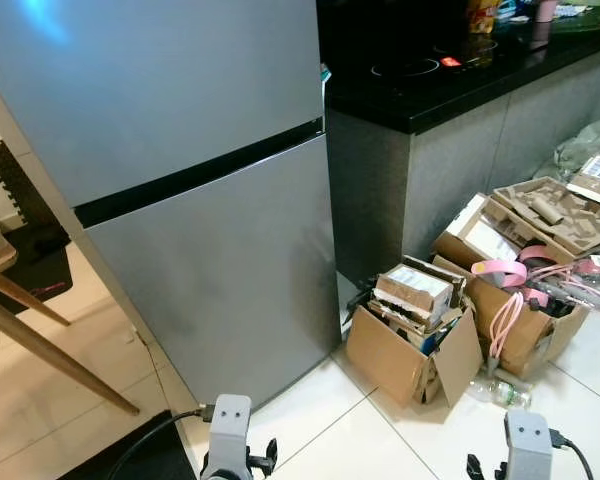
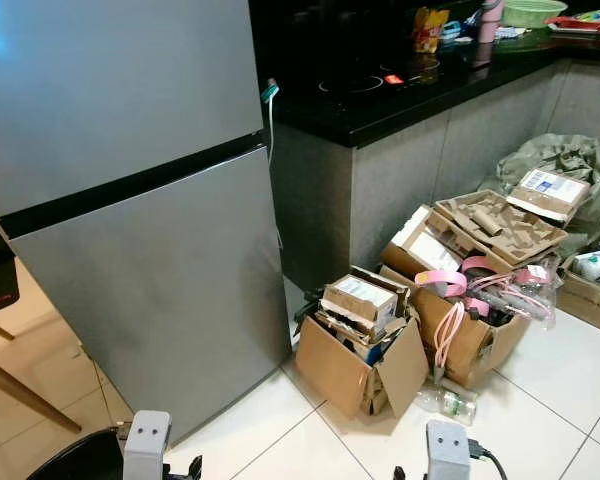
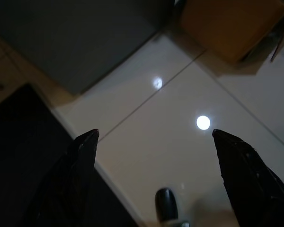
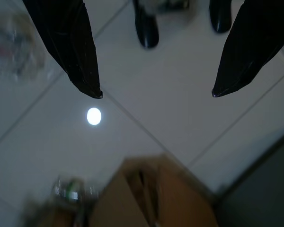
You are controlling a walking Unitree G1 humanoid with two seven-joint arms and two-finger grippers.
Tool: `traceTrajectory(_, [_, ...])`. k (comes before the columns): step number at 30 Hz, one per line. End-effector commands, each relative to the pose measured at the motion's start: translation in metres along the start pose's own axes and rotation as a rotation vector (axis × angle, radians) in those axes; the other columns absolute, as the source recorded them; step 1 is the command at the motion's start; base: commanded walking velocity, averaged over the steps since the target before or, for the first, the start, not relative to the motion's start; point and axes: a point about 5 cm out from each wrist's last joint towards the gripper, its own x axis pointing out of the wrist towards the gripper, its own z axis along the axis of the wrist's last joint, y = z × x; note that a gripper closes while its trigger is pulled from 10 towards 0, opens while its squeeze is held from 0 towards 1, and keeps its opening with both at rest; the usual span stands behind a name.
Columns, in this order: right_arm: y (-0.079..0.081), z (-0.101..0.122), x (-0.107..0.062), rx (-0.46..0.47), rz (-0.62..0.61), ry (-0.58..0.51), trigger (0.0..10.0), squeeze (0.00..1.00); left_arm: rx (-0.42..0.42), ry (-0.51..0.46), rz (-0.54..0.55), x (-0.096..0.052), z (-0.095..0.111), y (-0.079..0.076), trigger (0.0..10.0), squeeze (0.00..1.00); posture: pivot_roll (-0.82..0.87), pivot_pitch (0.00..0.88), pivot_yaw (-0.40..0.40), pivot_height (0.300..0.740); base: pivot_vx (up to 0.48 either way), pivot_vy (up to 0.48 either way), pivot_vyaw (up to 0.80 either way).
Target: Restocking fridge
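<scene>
The fridge [image 1: 180,180] was seen closed at 11 o'clock; both the left claw [image 3: 154,135] and right claw [image 4: 156,94] were held apart over the floor [image 1: 330,430].

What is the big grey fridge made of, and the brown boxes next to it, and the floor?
The fridge looks like brushed grey metal: smooth, with a soft sheen and a black strip between its doors. The boxes look like plain brown cardboard, with bent flaps and rough edges. The floor seems glazed white tile: glossy, with thin grout lines.
</scene>
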Motion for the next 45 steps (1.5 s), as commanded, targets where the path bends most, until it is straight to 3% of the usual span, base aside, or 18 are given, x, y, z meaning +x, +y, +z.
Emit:
traceTrajectory(1, [0.003,-0.006,-0.002,-0.040,0.004,-0.007,10.0,0.00,0.010,0.033,0.024,-0.004,-0.009,0.009,10.0,0.00,-0.04,0.077,0.105,0.740,0.000,0.000,0.00])
traceTrajectory(7, [0.003,-0.017,-0.004,-0.011,-0.012,0.016,10.0,0.00,-0.003,0.015,0.015,-0.004,-0.007,0.007,10.0,0.00,-0.04,0.075,0.100,0.740,0.000,0.161,0.00])
traceTrajectory(36, [0.019,-0.019,-0.004,0.014,0.054,0.001,10.0,0.00,-0.014,-0.031,0.001,0.000,0.007,0.004,10.0,0.00,-0.04,0.067,0.101,0.740,0.000,0.441,0.00])
traceTrajectory(45, [0.021,-0.025,-0.005,0.054,0.041,0.020,10.0,0.00,-0.010,-0.025,0.025,-0.006,-0.002,0.010,10.0,0.00,-0.03,0.009,0.107,0.740,0.000,0.400,0.00])
